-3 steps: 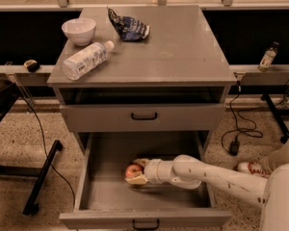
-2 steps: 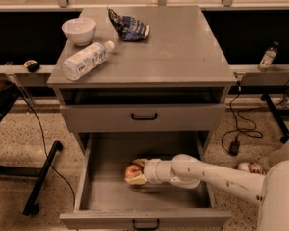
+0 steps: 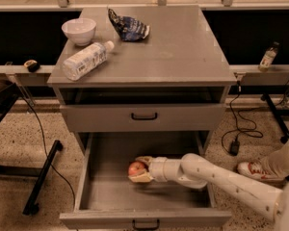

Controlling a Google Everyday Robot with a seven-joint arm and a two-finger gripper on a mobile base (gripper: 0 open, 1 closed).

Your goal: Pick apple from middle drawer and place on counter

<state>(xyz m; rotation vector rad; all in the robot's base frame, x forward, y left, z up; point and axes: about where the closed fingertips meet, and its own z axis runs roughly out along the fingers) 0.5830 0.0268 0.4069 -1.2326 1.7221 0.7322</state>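
End effector [image 3: 140,170] is down in the open middle drawer [image 3: 111,191], with the arm reaching in from the right. Apple [image 3: 135,168] sits mid-tray at its left tip, between the two fingers. They look clamped on it, one on the far side and one on the near side. Can't tell if it's off the tray floor. Desk [image 3: 183,52] is above and further back, so the lift goes up and away. Bowl [image 3: 79,30] and bottle [image 3: 85,60] are on its left.
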